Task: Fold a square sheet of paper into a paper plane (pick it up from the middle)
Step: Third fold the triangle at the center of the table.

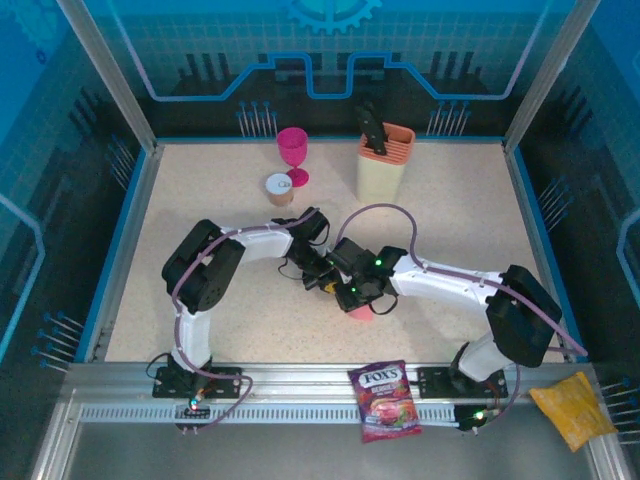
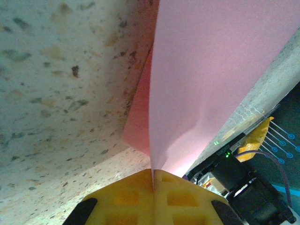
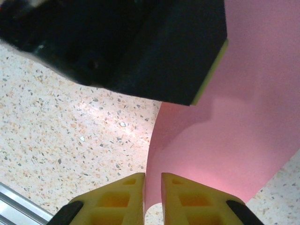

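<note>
One square sheet of paper [image 2: 211,70], salmon-pink and curling, is standing well in front of the single goblet [image 1: 292,150]. The left gripper [image 2: 153,172] is pinching it. The right gripper [image 3: 153,177] is straddling its edge, jaws nearly together, grip unclear.

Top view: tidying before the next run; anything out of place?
The purple candy bag lies on the near rail, seemingly overhanging its front edge; a yellow packet lies askew at its right end.

The top camera hangs high beyond the table's [image 1: 450,230] six o'clock edge, looking down and toward twelve o'clock over the whole surface. Both wrist cameras sit very close to the tabletop, angled down. All three views share the pink paper [image 2: 211,70] at centre.
</note>
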`<state>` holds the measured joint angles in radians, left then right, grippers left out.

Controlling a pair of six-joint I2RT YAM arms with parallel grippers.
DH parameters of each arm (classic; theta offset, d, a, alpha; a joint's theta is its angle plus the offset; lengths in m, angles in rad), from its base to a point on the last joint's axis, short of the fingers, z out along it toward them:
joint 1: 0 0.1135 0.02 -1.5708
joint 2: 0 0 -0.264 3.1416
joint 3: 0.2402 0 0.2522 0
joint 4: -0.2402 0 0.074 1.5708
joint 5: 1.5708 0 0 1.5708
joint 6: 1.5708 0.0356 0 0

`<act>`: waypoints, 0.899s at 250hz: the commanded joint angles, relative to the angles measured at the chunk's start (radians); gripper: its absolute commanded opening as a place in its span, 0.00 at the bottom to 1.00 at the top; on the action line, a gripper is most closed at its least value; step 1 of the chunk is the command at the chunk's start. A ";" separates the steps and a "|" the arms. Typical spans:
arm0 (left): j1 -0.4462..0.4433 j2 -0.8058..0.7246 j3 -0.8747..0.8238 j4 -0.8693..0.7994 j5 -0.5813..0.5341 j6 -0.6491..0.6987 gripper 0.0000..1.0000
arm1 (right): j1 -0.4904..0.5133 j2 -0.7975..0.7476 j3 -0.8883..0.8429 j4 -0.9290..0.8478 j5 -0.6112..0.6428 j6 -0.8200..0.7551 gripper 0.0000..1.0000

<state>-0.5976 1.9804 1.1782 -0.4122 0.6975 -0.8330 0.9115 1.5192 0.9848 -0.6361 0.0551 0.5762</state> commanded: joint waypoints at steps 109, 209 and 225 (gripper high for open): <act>0.006 -0.057 -0.027 0.019 0.015 -0.055 0.21 | -0.090 -0.064 -0.091 0.093 -0.157 -0.050 0.00; 0.102 -0.114 0.028 -0.023 -0.007 -0.013 0.41 | -0.131 -0.085 -0.132 0.111 -0.265 -0.106 0.00; 0.104 -0.081 0.072 -0.031 -0.006 -0.001 0.41 | -0.135 -0.086 -0.141 0.117 -0.276 -0.106 0.00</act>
<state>-0.4988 1.8637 1.1732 -0.3927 0.6922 -0.8383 0.7925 1.4555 0.8684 -0.5289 -0.1696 0.4923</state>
